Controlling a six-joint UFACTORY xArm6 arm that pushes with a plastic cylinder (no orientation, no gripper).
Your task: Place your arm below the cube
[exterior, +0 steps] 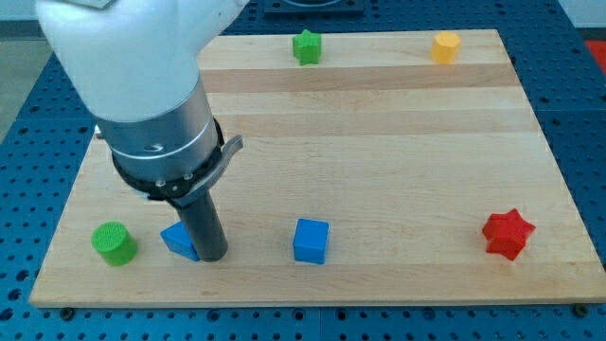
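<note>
A blue cube (pixel 311 241) sits on the wooden board (pixel 379 142) near the view's bottom, a little left of the middle. My tip (pixel 212 256) rests on the board to the left of the cube, about a hundred pixels away and slightly lower in the view. The rod touches or partly covers a small blue block (pixel 177 241) on its left; that block's shape is partly hidden, it looks like a wedge or triangle. The arm's white and grey body fills the view's top left.
A green cylinder (pixel 114 243) stands at the bottom left. A red star-shaped block (pixel 507 233) is at the bottom right. A green star-like block (pixel 306 45) and a yellow block (pixel 445 46) sit near the board's top edge.
</note>
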